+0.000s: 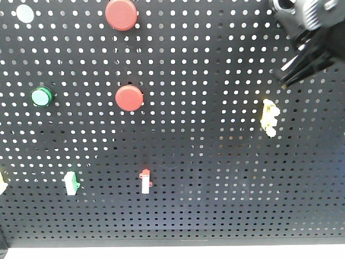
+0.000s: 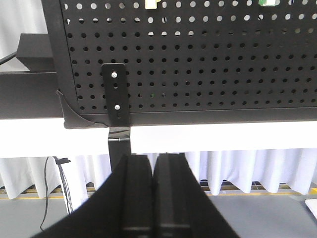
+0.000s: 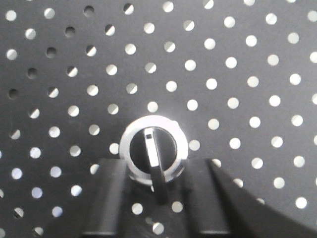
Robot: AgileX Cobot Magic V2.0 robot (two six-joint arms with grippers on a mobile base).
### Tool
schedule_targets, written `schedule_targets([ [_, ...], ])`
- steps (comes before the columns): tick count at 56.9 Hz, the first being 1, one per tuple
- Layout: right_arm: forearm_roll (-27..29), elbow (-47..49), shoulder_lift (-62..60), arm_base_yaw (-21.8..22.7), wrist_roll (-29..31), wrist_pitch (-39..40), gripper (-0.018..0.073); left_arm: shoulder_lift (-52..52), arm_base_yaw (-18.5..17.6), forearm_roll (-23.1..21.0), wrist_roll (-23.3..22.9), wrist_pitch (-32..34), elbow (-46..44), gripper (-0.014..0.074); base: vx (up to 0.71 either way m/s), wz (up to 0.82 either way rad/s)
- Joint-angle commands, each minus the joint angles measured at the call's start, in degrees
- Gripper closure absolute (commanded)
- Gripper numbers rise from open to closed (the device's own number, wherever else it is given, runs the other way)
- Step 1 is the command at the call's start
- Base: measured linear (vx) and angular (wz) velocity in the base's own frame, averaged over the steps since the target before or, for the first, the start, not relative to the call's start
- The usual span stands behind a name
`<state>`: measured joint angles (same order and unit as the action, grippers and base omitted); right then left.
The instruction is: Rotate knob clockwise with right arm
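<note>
1. The knob point(image 3: 154, 148) is mounted on the face of the pegboard point(image 3: 257, 59). In the right wrist view its silvery ring is seen around a dark centre, and a narrow raised bar point(image 3: 154, 166) crosses that centre nearly upright.
2. The right tool point(image 3: 162, 171) is held released. Its two fingers point(image 3: 111, 193) stand close against the pegboard, one at each side of the knob. Whether either pad touches the ring cannot be told.
3. In the front view the right arm point(image 1: 307, 21) is seen at the pegboard's upper right corner. The knob is hidden behind it in that view.
4. The left tool point(image 2: 153, 198) is clenched on nothing, its fingers pressed together. It is held below the pegboard's lower edge and apart from it.
5. The step in hand is judged to be the closing onto the knob, with the turn not yet begun.
6. The bar should be kept centred between the pads, so that it is caught on its flat sides rather than on the smooth ring, where slipping is likely.
7. The fingers should be closed evenly, so that the knob is not pushed sideways across the pegboard.
8. The wrist should then be rolled clockwise about the knob's own axis, square to the pegboard, and no pull away from the face should be added.
</note>
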<state>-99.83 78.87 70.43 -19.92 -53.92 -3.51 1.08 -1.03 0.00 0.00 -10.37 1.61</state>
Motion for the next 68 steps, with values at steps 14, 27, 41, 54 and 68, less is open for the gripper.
schedule_targets([
  [14,-2.2,1.9,-1.1,0.0,0.6,-2.2,0.0398,0.5,-0.6,-0.4,0.0,4.7,1.5,0.0603,0.0,0.0],
  [27,-1.9,1.9,0.7,0.0,0.2,-3.5,0.0503,0.5,-0.6,-0.4,0.0,4.7,1.5,0.0603,0.0,0.0],
  [41,4.6,1.9,1.6,0.0,-13.2,-3.5,0.0573,0.5,-0.6,-0.4,0.0,4.7,1.5,0.0603,0.0,0.0],
  [54,10.8,2.0,0.8,-0.1,-26.2,-3.0,0.0569,0.5,-0.6,-0.4,0.0,4.7,1.5,0.0603,0.0,0.0],
  [68,11.0,2.0,-0.9,-0.1,-41.0,-3.0,0.0568,0.5,-0.6,-0.4,0.0,4.7,1.5,0.0603,0.0,0.0],
])
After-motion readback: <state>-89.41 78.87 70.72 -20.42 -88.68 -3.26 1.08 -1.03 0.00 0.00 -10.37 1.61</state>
